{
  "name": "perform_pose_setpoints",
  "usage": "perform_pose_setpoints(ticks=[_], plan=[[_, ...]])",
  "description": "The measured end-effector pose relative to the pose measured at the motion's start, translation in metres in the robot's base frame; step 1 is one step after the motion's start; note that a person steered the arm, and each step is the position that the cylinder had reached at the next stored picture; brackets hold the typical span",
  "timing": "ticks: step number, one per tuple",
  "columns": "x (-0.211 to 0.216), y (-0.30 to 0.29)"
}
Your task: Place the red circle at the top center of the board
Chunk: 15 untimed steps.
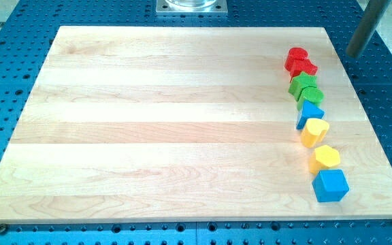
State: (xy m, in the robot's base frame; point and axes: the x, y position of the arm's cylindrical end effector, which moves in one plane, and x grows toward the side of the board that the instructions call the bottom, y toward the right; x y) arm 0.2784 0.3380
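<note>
The red circle [295, 56] sits near the wooden board's [162, 122] top right, at the head of a column of blocks. A second red block [306, 68] touches it just below. My tip [354, 54] is to the right of the red circle, off the board's right edge over the blue perforated table, touching no block.
Below the red blocks the column runs down the board's right side: two green blocks [301, 83] [311, 94], a blue block [309, 111], two yellow blocks [314, 131] [327, 157], and a blue cube [330, 185]. A metal base plate [190, 6] sits at the view's top centre.
</note>
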Motion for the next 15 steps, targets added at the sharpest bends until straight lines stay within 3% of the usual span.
perform_pose_setpoints(ticks=[2,5,6,8,9,10,11,13,14,15], plan=[[0.037,-0.017],[0.034,-0.15],[0.034,-0.236],[0.057,-0.303],[0.022,-0.322],[0.026,-0.319],[0.058,-0.296],[-0.005,-0.285],[0.026,-0.245],[-0.008,-0.264]])
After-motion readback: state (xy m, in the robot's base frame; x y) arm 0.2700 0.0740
